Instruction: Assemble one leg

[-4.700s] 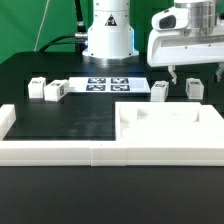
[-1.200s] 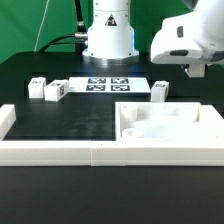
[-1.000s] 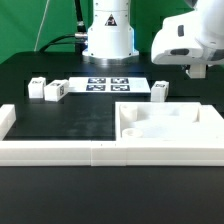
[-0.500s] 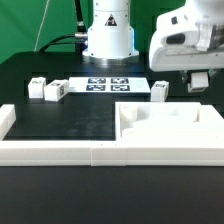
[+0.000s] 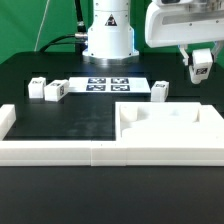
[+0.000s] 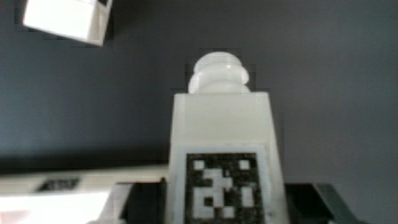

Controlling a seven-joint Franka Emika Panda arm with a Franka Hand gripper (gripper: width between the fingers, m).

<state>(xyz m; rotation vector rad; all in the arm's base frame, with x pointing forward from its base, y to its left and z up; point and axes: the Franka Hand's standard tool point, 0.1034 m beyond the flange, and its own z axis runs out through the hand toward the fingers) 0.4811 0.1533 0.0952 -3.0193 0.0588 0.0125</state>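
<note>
So my gripper [image 5: 201,62] is clamped on the leg [image 5: 201,74] now and has lifted it off the table [image 5: 70,120] at the far right where it sat seconds ago, so the grab worked and the tabletop [image 5: 170,135] socket's next, I reckon.

black table [image 5: 70,118] | carries: marker board [image 5: 105,85], tabletop piece [image 5: 175,128], three legs [image 5: 54,91] (two side by side, exterior view's left)

under high pincer [image 5: 201,66]: bare mat [image 5: 195,95] | obstacles: tabletop [image 5: 170,128] nearer camera, loose leg [image 5: 159,90] beside
</note>
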